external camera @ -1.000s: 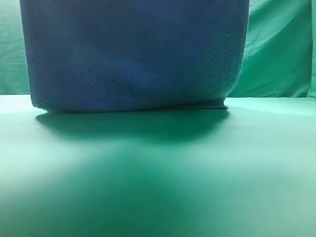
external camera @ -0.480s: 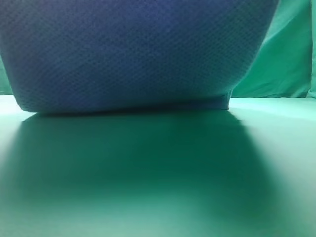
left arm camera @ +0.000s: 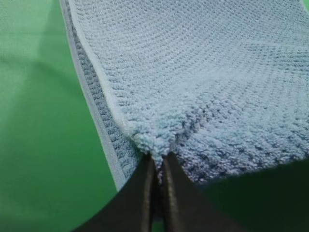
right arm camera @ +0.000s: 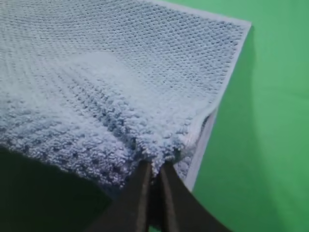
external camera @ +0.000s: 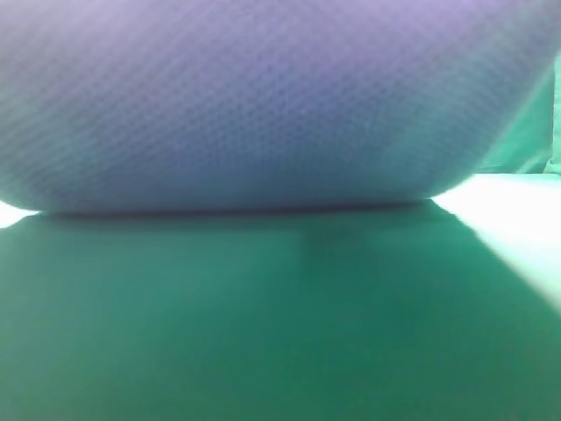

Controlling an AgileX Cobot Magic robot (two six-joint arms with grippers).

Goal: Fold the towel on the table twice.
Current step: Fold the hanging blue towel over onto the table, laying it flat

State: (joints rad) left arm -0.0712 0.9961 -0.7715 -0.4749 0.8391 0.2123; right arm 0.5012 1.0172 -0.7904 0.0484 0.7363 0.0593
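Above the table (external camera: 263, 333), both claws, left claw (left arm camera: 157, 162) and right claw (right arm camera: 153, 166), pinched shut on towel (external camera: 263, 105) corners, lifting it.

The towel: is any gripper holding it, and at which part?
Yes, both. The left gripper pinches the towel at its bunched edge near a corner; the right gripper pinches the bunched edge near the other corner.
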